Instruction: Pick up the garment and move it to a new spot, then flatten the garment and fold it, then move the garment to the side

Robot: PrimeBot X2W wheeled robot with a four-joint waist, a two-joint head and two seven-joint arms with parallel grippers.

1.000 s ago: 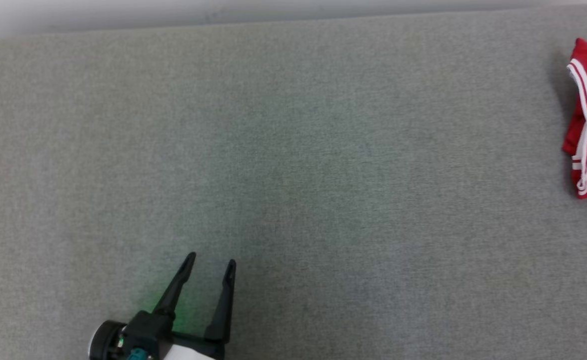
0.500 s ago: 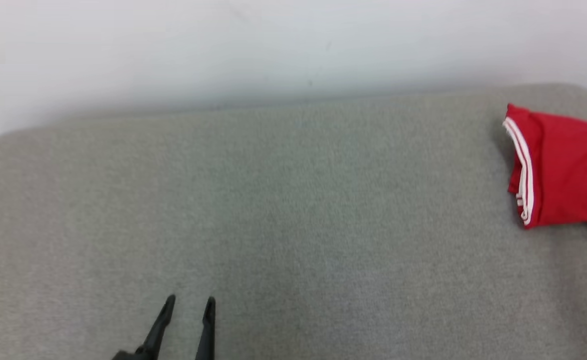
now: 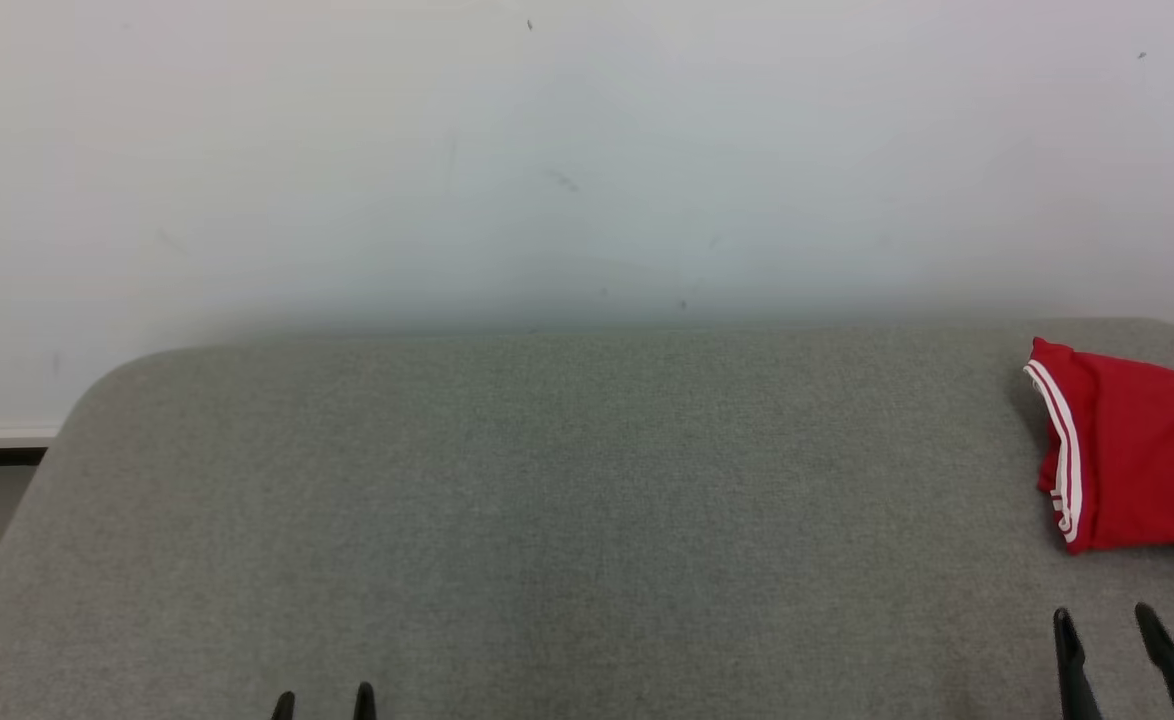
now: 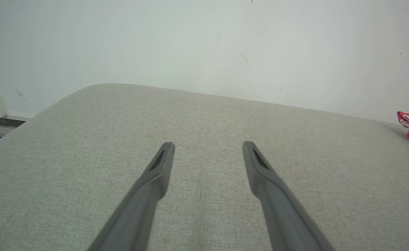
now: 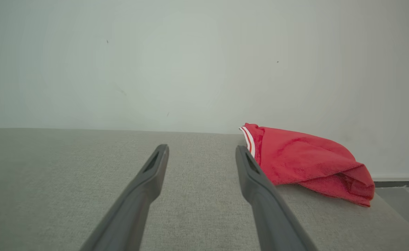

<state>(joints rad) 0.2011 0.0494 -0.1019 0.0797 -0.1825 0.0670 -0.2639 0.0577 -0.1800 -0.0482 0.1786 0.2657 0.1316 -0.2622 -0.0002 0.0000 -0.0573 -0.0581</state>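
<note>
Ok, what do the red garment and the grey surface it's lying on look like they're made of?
Red garment: soft matte cloth, probably a knit or a fleecy jersey. It slumps in loose folds and looks slightly fuzzy, with white stripes along one edge.
Grey surface: matte woven fabric with a fine flecked grain, like upholstery. Its rounded corners suggest padding underneath, though that's a guess.

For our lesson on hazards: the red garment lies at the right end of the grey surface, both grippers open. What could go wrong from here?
1. The garment lies near the right edge of the grey surface; a nudge could drop it.
2. The open right gripper is close and could snag its folds.
</note>
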